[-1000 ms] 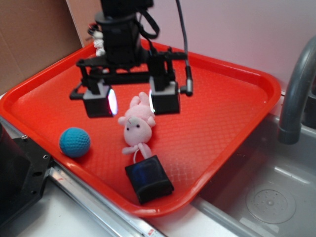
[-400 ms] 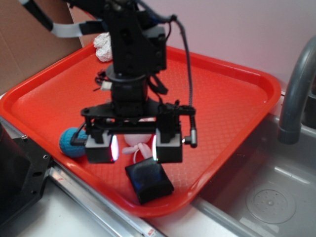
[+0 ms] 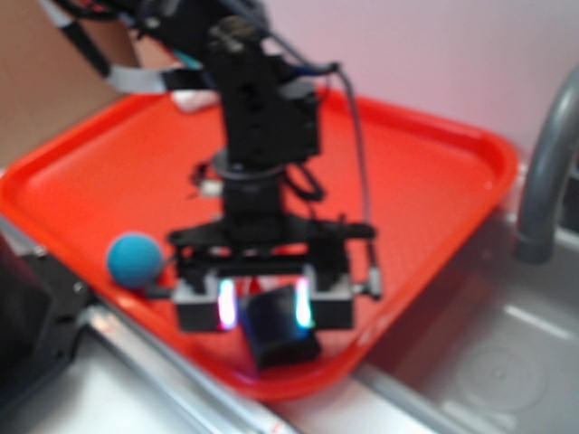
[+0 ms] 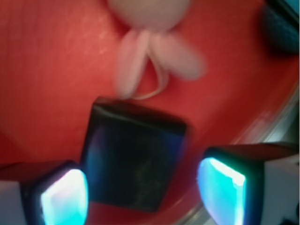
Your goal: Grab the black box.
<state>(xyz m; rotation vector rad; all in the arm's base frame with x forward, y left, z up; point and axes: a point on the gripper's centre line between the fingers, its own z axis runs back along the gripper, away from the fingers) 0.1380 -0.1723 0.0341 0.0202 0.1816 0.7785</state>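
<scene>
The black box (image 3: 276,327) (image 4: 133,152) lies flat on the red tray (image 3: 425,181) close to its front rim. My gripper (image 3: 265,306) (image 4: 143,199) is open and hangs just over the box, one glowing pad on each side of it. In the wrist view the left pad (image 4: 63,197) sits by the box's left edge and the right pad (image 4: 220,190) stands a little off its right edge. Nothing is gripped. The exterior view is blurred by motion.
A pink plush toy (image 4: 150,33) lies just beyond the box, mostly hidden by the arm in the exterior view. A blue ball (image 3: 136,259) rests at the tray's left front. A grey faucet (image 3: 543,172) and a metal sink (image 3: 488,362) are on the right.
The arm has swung from above the pink plush toward the tray's front and dropped lower, so the open fingers now straddle the black box. The box, ball and plush have not moved.
</scene>
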